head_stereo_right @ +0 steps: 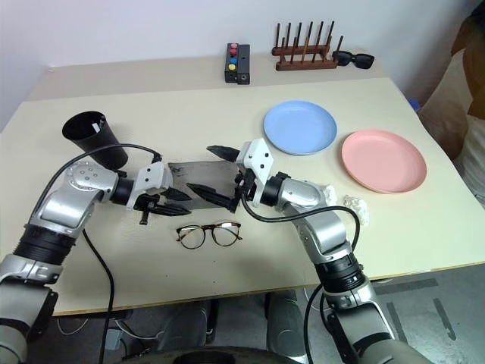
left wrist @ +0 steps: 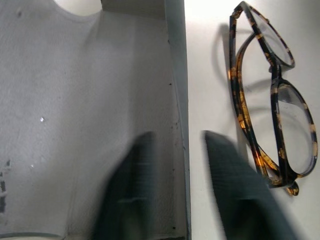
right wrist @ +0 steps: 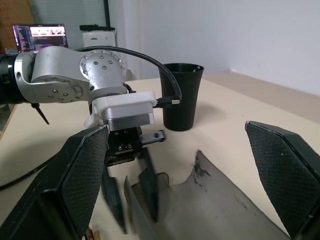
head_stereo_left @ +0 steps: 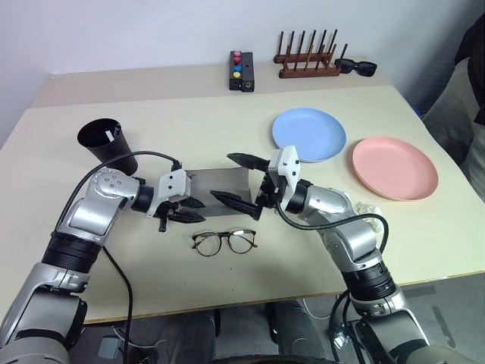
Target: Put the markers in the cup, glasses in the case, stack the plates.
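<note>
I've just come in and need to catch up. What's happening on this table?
The robot is working at the grey case mid-table. Its left gripper straddles the case's near wall, fingers apart; the right gripper hangs wide open over the case. The glasses lie on the table in front of it, not yet inside. The blue plate and pink plate sit side by side, unstacked. The black cup stands at left.

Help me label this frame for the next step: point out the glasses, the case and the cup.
glasses (head_stereo_left: pixel 224 242): left eye view, on the bridge between the two lenses.
case (head_stereo_right: pixel 198 176): right eye view, on the bare grey lid between the two grippers.
cup (head_stereo_left: pixel 115 154): left eye view, on the black outer wall below the rim.
</note>
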Controlling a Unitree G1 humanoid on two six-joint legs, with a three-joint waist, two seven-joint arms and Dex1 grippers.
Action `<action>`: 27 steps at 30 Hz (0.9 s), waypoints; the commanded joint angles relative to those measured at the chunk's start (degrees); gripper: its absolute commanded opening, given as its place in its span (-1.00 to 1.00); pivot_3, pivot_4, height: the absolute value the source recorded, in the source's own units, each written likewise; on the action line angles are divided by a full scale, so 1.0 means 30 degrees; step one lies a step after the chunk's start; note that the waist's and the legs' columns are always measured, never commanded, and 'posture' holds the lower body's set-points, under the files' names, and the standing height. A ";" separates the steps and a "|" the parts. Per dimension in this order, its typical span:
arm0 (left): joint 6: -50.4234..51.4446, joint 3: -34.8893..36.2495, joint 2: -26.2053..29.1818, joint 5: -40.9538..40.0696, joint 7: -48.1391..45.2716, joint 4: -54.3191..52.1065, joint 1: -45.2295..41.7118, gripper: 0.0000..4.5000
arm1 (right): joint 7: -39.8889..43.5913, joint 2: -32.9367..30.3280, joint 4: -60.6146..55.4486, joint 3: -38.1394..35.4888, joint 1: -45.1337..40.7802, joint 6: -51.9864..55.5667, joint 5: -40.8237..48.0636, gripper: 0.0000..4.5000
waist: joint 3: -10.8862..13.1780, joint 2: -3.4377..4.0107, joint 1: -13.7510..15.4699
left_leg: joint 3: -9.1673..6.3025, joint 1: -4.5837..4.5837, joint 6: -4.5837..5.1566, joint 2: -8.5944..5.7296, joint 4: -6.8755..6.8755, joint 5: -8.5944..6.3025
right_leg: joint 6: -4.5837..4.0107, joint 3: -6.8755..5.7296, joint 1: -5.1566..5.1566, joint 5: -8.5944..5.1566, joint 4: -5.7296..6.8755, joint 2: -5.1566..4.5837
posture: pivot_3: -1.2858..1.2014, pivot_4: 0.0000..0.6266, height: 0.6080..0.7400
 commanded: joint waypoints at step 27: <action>0.2276 -0.1269 0.1026 -0.1731 0.0742 -0.7914 0.1547 0.97 | 0.2868 -0.8638 -0.4539 -0.2646 0.4435 0.2029 -0.0286 1.00 | 0.0005 -0.0014 0.0231 | 0.0014 0.0000 0.0005 -0.0001 0.0033 -0.0003 | -0.0066 0.0004 0.0042 -0.0040 -0.0047 -0.0010 | 0.03 -0.52 0.91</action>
